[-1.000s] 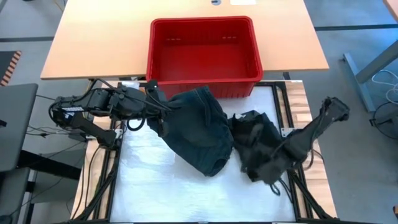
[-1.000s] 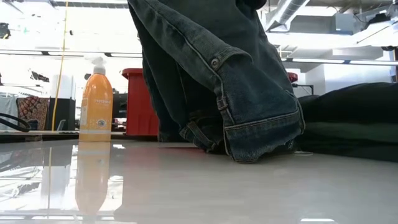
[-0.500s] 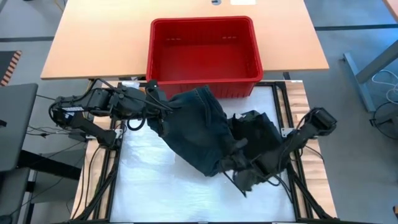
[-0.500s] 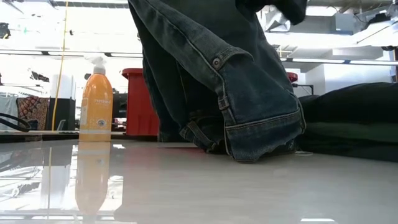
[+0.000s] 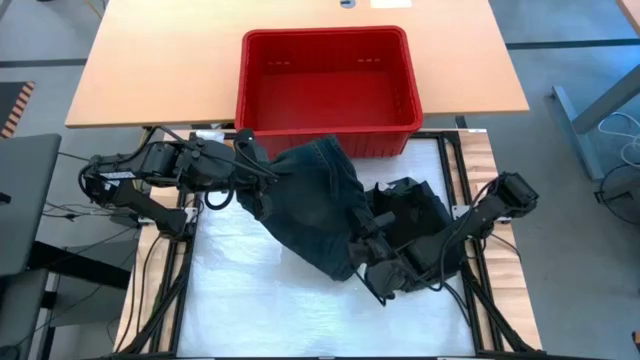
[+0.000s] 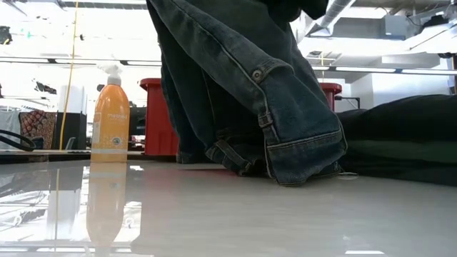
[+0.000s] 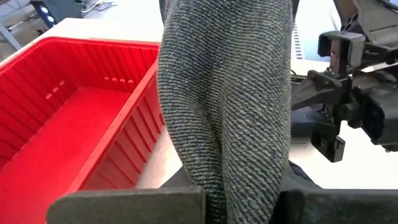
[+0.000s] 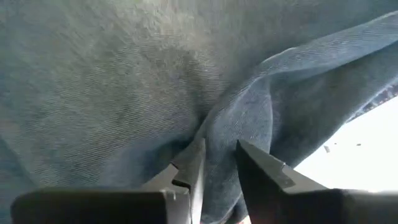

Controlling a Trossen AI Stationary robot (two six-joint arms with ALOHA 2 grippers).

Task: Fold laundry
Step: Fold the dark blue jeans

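Pinching a fold of blue denim, the right gripper (image 8: 214,163) sits at the near edge of the jeans (image 5: 310,205), its 2 fingers (image 8: 186,168) narrowly apart with a ridge of the fabric caught between them; in the high view it (image 5: 368,262) reaches in low from the right side of the table, its arm lying across a crumpled black garment (image 5: 415,215) that rests just right of the jeans and touches them. The left gripper (image 5: 250,170) is clamped on the far left part of the jeans, holding that end raised, with denim (image 7: 224,106) hanging straight down between its fingers in the left wrist view. From the low view the jeans (image 6: 243,93) drape from above, their hem resting on the white table surface (image 6: 214,214), with the dark garment (image 6: 400,139) heaped to the right. A red basket (image 5: 328,85) stands just beyond the jeans. An orange spray bottle (image 6: 111,118) stands on the table at the left.
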